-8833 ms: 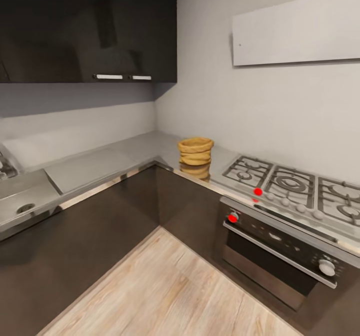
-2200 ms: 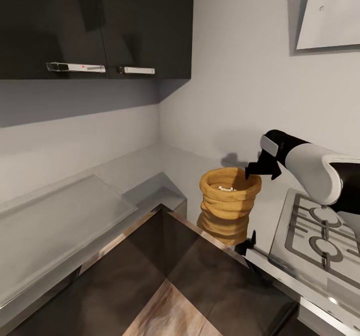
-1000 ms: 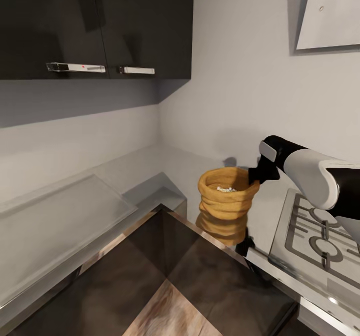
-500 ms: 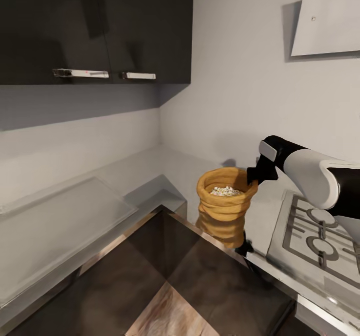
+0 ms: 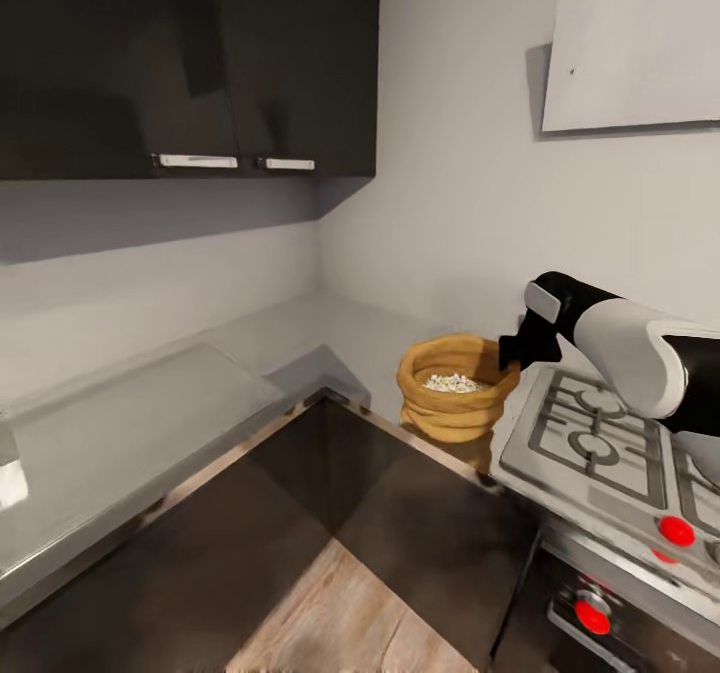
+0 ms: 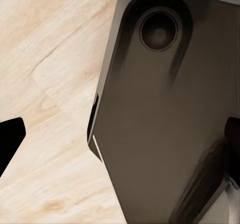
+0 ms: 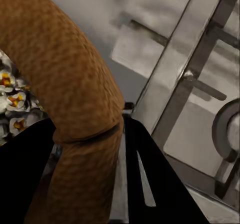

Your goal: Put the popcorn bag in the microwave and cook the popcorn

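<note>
Since half a second ago the head camera has swung, so more of the steel hob [image 5: 600, 448] and its red knobs [image 5: 677, 530] now show at the lower right, while the popcorn bag [image 5: 455, 399] keeps about the same height and shape, with less of its reflection showing below it. Its rim remains pinched by the right hand [image 5: 515, 351], as before.

From the head view, the bag stands on the glossy grey desk near the inner corner, just beside the hob's left edge. Its wide mouth faces up and pale kernels [image 5: 452, 383] lie inside. The right arm [image 5: 625, 348], white with a black wrist, reaches in from the right, and the black hand meets the bag's rim on the side nearest the hob.

The right wrist view shows the tan rolled rim [image 7: 75, 84] running between two black fingers [image 7: 155, 184], one inside the mouth and one outside, closed tight against the paper. Kernels [image 7: 15, 104] show inside the bag, and the hob's grate [image 7: 200, 74] lies just beyond.

The left wrist view looks down on the pale wood floor [image 6: 45, 59] and a dark part of the robot's body [image 6: 165, 109]. Two black fingertips [image 6: 10, 139] stand at opposite edges of that picture, well apart, with nothing between them.

Dark wall cabinets [image 5: 190, 53] hang above the desk.
</note>
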Motion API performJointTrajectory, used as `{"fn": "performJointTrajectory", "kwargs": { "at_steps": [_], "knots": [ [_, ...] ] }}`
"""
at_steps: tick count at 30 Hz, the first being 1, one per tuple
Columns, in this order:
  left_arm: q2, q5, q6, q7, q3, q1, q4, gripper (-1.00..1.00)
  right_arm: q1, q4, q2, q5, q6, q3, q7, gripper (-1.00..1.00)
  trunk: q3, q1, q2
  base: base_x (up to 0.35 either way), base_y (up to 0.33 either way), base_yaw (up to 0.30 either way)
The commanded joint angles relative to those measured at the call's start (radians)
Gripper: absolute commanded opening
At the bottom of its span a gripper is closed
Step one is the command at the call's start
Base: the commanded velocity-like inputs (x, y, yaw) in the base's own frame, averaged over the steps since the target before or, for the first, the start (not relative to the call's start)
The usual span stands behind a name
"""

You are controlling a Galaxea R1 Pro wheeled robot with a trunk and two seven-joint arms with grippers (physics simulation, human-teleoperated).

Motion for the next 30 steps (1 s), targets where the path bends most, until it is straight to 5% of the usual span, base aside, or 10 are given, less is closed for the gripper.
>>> {"fn": "performJointTrajectory", "kwargs": {
  "at_steps": [1,9,23,30],
  "knots": [
    [0.0,0.0,0.002,0.002,0.003,0.0,-0.001,1.0,-0.001,0.002,-0.004,-0.006,0.0,-0.005,-0.008,-1.0,0.0,-0.001,-0.001,-0.339,0.0,-0.152],
    [0.002,0.0,0.002,0.002,0.004,0.0,-0.001,1.0,-0.001,0.002,-0.016,-0.006,0.0,-0.103,-0.008,-1.0,0.008,-0.001,-0.001,-0.215,0.061,-0.236],
    [0.003,0.0,0.001,0.002,0.004,-0.001,-0.001,1.0,-0.001,0.002,-0.068,-0.006,0.0,-0.12,-0.008,-1.0,0.008,-0.001,-0.001,-0.109,0.17,-0.292],
    [0.003,0.0,0.001,0.002,0.004,-0.001,-0.001,1.0,-0.001,0.002,-0.071,-0.006,0.0,-0.12,-0.008,-1.0,0.012,-0.001,-0.001,-0.003,0.003,-0.296]
  ]
}}
